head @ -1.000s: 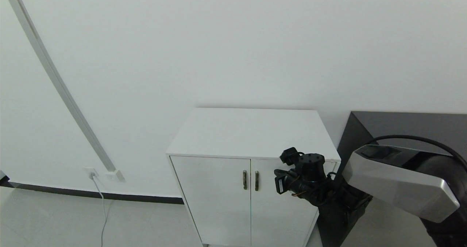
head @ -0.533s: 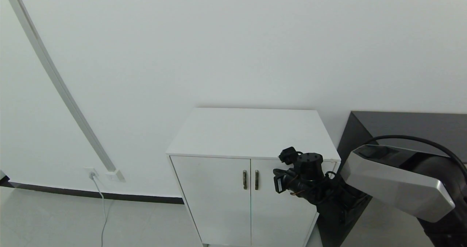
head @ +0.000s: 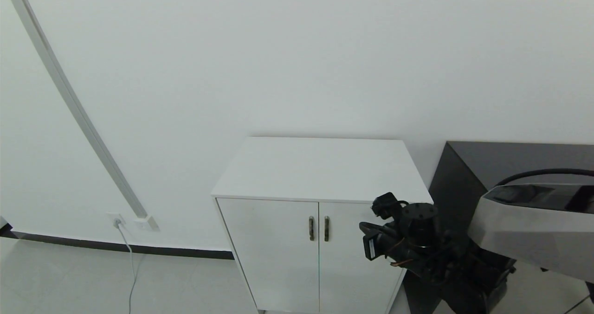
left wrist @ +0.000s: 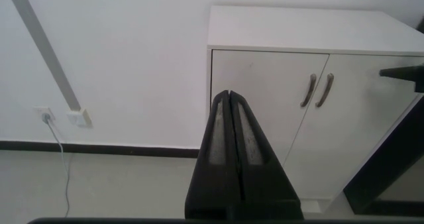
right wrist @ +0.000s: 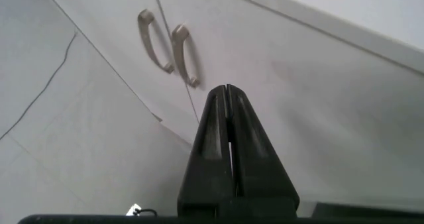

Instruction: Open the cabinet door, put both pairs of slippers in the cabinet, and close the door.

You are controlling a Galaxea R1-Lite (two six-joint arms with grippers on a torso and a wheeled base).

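White cabinet [head: 320, 175] faces 6 o'clock, doors shut, twin handles [head: 311, 228] upright at the seam. Right gripper [right wrist: 228, 91], at their 3 o'clock, is pinched empty; left gripper [left wrist: 229, 95] likewise.

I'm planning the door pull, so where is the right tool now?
In the head view, low on the right: the right tool, shut, is in front of the white cabinet's right door, to the right of its handle.

Cable [head: 131, 263] plugged into wall socket [head: 116, 220]; conduit [head: 69, 98] above it; black counter [head: 519, 158].
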